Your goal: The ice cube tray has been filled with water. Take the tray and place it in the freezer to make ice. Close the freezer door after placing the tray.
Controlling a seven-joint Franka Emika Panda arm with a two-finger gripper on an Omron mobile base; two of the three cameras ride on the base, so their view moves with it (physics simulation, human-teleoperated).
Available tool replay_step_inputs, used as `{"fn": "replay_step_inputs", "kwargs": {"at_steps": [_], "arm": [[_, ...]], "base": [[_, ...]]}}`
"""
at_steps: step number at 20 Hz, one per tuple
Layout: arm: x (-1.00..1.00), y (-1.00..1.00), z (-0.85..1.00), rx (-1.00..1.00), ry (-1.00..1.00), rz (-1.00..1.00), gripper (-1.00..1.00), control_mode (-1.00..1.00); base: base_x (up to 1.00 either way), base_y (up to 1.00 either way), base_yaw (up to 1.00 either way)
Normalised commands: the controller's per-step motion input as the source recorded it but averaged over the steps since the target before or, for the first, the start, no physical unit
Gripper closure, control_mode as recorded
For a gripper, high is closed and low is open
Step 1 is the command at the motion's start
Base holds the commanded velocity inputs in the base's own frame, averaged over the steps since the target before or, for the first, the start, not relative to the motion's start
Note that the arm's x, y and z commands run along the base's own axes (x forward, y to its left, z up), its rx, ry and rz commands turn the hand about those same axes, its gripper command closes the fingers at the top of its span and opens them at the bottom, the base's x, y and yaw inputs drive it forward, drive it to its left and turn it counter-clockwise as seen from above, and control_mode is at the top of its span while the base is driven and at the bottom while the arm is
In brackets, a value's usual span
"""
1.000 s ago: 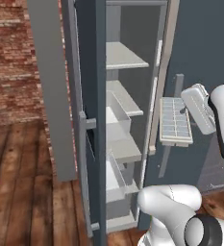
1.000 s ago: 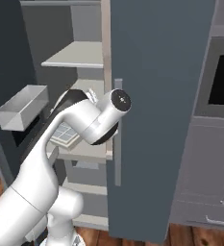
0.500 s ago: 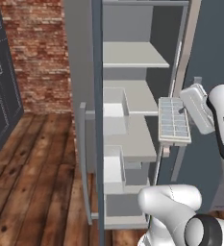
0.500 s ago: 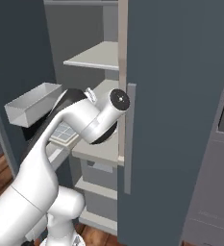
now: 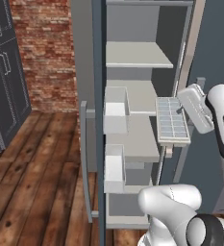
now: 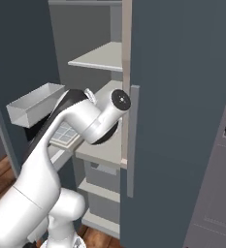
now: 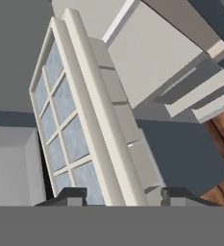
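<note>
A red brick wall [image 5: 46,57] stands well left of the jaws, above a wooden plank floor [image 5: 36,178]; dark panelled cabinets [image 5: 3,72], perhaps cupboards, line the far left.

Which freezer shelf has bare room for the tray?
The shelf level with the ice cube tray is bare, bordered left by a white door bin on the open freezer door. The upper shelf is bare too. The gripper holds the tray's edge.

Pale grey-white rectangular ice cube tray [image 5: 172,120] with a two-column grid of square cells, level, held in front of the grey middle shelf of the slate-blue freezer compartment [image 5: 140,62]. Slate-blue freezer door [image 5: 98,120] stands open, seen edge-on.
</note>
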Motion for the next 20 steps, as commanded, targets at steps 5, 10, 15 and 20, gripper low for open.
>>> {"fn": "replay_step_inputs", "kwargs": {"at_steps": [5,10,15,20], "arm": [[-0.03,0.04,0.01,-0.04,-0.15,-0.01,1.00,-1.00],[-0.16,0.11,0.07,-0.02,-0.02,-0.10,1.00,-1.00],[-0.16,0.16,0.12,0.00,0.08,-0.10,1.00,-1.00],[-0.14,0.04,0.25,0.01,0.06,-0.03,1.00,-1.00]], "base": [[0.00,0.00,0.00],[0.00,0.00,0.00],[0.00,0.00,0.00],[0.00,0.00,0.00]]}}
